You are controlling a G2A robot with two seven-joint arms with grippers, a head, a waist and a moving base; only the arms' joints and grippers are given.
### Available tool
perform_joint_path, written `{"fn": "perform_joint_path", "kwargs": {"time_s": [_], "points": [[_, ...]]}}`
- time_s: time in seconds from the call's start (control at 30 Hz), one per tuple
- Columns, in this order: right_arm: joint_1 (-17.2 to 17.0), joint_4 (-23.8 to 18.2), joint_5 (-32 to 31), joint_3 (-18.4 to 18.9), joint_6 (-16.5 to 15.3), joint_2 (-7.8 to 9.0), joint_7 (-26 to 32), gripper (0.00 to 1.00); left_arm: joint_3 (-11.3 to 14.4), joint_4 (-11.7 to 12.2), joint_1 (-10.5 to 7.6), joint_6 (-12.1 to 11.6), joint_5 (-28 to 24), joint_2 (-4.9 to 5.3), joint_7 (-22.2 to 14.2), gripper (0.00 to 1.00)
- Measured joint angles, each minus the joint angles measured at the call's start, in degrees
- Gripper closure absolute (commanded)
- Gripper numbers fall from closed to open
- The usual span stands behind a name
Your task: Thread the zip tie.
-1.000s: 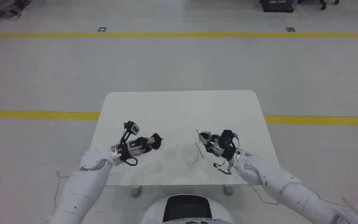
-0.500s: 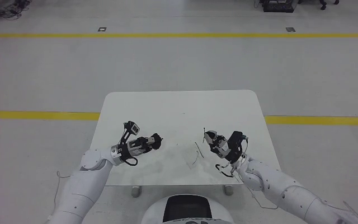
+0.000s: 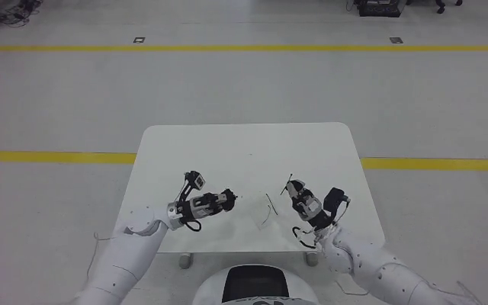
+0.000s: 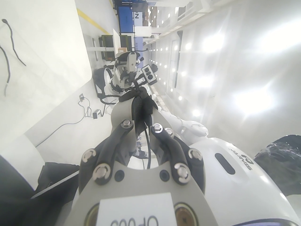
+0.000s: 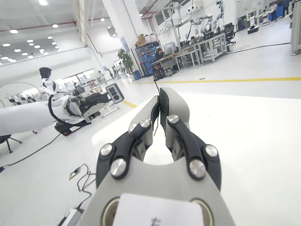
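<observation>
Zip tie (image 5: 156, 83) pinched in your R gripper (image 3: 293, 185), jaws fully closed, tip sticking up above table's (image 3: 229, 145) near right, your L gripper (image 3: 229, 198) clamped tight on thin black strand (image 4: 148, 142) above table's near middle, two loose ties (image 3: 267, 208) on table

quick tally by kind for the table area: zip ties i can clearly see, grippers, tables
zip ties: 3 (loose zip tie, second loose zip tie, held zip tie)
grippers: 2 (left gripper, right gripper shut on the held zip tie)
tables: 1 (table)
total: 6
</observation>
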Motion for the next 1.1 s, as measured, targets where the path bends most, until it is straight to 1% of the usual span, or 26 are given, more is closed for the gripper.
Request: {"fn": "perform_joint_path", "kwargs": {"time_s": [0.13, 0.2, 0.27, 0.33, 0.4, 0.77, 0.83, 0.87, 1.0, 1.1], "points": [[0.80, 1.63, 1.09, -1.89, 0.00, -1.35, -1.98, 1.00, 3.17, 0.76, -0.96, -0.20, 0.23, -0.60, 1.31, 1.00], [1.63, 2.38, 1.74, -3.26, 0.00, -1.99, -1.24, 1.00, 4.75, 1.22, -1.34, -0.44, 0.44, -0.92, 2.27, 1.00], [2.47, 2.91, 2.73, -4.15, 0.00, -2.46, -0.33, 1.00, 5.42, 1.05, -1.44, -0.57, 0.53, -1.17, 4.11, 1.00], [3.03, 3.01, 3.38, -4.62, 0.00, -2.73, -0.15, 1.00, 5.60, -0.13, -1.20, -0.58, 2.25, -1.33, 6.25, 1.00], [3.04, 2.99, 3.40, -4.62, 0.00, -2.73, -0.20, 1.00, 5.48, -1.22, -0.88, -0.57, 3.76, -1.37, 7.22, 1.00], [3.01, 2.98, 3.36, -4.59, 0.00, -2.72, -0.21, 1.00, 5.44, -1.34, -0.86, -0.56, 4.08, -1.35, 7.26, 1.00], [2.49, 2.13, 3.91, -4.24, 0.01, -2.87, -0.15, 1.00, 5.83, -1.79, -0.54, -0.56, 4.12, -1.44, 8.40, 1.00], [2.09, 1.71, 4.03, -3.97, 0.01, -3.00, -0.54, 1.00, 5.98, -2.20, -0.41, -0.56, 4.78, -1.48, 9.20, 1.00], [0.52, 1.77, 1.57, -3.19, 0.00, -3.71, -4.90, 1.00, 6.71, -4.16, 0.55, -0.56, 11.83, -2.01, 13.78, 1.00], [-0.08, 2.66, 0.34, -3.43, 0.00, -4.44, -7.38, 1.00, 7.30, -3.96, 0.71, -0.56, 16.08, -2.71, 16.37, 1.00]]}}
